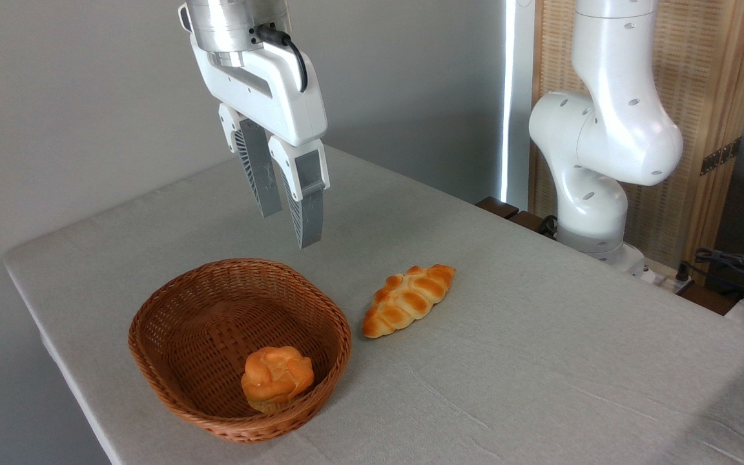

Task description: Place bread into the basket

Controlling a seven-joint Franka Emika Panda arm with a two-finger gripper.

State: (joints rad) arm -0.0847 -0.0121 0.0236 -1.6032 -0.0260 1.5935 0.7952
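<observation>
Bread (277,378) lies inside basket (178,381); jaws above, parted and empty

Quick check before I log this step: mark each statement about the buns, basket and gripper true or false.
1. The round bun lies inside the basket. True.
2. The gripper is holding the bun. False: it hangs empty above the basket, jaws apart.
3. The braided loaf is in the basket. False: it lies on the table, right of the basket.
4. The basket stands upright. True.
5. The loaf touches the bun. False: the basket wall separates them.
</observation>
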